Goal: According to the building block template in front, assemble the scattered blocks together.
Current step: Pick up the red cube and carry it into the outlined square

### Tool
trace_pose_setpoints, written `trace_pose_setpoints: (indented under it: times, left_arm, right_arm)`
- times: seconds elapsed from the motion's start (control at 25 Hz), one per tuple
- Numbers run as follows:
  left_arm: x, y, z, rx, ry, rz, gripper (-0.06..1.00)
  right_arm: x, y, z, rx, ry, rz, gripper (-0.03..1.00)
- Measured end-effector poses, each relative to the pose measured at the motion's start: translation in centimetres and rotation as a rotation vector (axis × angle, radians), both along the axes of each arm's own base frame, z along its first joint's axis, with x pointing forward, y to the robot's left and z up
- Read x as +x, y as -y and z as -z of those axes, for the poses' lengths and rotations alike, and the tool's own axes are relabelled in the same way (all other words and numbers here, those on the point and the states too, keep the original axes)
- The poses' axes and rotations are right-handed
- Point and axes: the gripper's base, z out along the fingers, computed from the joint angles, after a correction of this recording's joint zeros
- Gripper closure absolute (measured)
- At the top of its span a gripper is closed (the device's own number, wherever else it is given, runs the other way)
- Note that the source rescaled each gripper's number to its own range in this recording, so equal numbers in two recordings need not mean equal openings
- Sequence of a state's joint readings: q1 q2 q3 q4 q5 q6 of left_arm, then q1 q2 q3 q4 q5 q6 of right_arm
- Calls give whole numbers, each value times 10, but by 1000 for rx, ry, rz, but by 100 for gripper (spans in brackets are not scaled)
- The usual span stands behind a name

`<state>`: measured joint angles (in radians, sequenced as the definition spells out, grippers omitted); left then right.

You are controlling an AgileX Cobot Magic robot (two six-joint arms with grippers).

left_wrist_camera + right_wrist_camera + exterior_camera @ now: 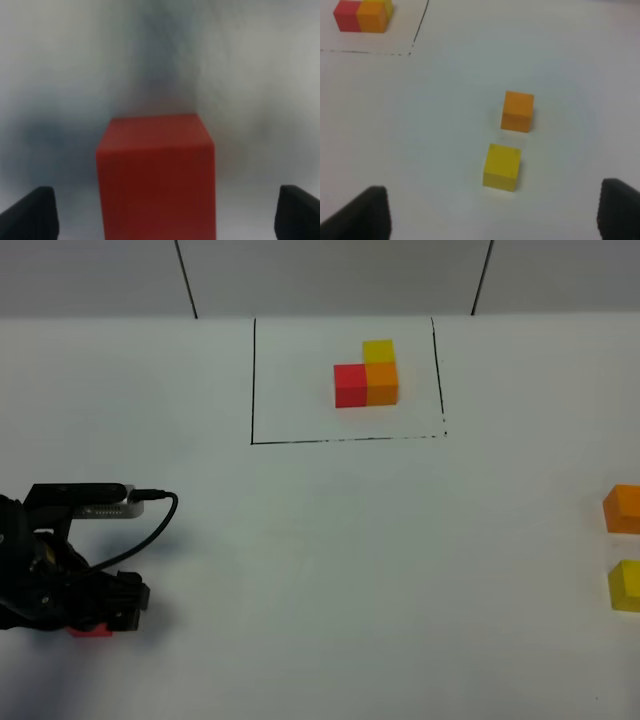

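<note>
The building block template is an L of red, orange and yellow cubes inside a thin black rectangle at the back centre; it also shows in the right wrist view. At the front left, a red cube sits on the table between the wide-apart fingers of my left gripper, which is open and touches neither side. From above only a sliver of that red cube shows under the left gripper. The orange cube and yellow cube lie ahead of my open, empty right gripper.
The orange cube and yellow cube sit at the right edge of the high view, a small gap between them. A black cable loops off the left wrist. The white table meets a panelled wall at the back.
</note>
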<state>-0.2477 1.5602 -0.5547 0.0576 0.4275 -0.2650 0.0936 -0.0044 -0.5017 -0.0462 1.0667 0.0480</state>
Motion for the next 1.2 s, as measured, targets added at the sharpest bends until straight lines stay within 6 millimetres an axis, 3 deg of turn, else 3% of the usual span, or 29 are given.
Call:
trace_pose_setpoints:
  times: [0.12,0.24,0.32,0.4,0.44,0.48,0.64,0.76,0.96,1.2]
  left_arm:
    - [3,1,10,2,-15,1,10]
    - [3,1,15,8,-38,1,23]
    - [3,1,15,9,-41,1,43]
    - [7,2,11,12,-48,-1,71]
    - [10,2,9,15,-57,0,90]
    - [13,3,5,19,-61,8,94]
    - [29,8,-14,37,-85,100,94]
    - [41,21,-31,51,-84,262,94]
    - [54,71,-52,82,-70,676,94]
    - [67,136,-51,111,-99,1025,94]
  right_arm:
    - [0,0,0,0,0,0,27]
    - [0,0,0,0,0,0,27]
    - [0,0,0,0,0,0,27]
    - [0,0,0,0,0,0,27]
    - [0,0,0,0,0,0,27]
    - [0,0,0,0,0,0,27]
    - [0,0,0,0,0,0,27]
    - [0,0,0,0,0,0,27]
    - [0,0,0,0,0,0,27]
    - [0,0,0,0,0,0,27]
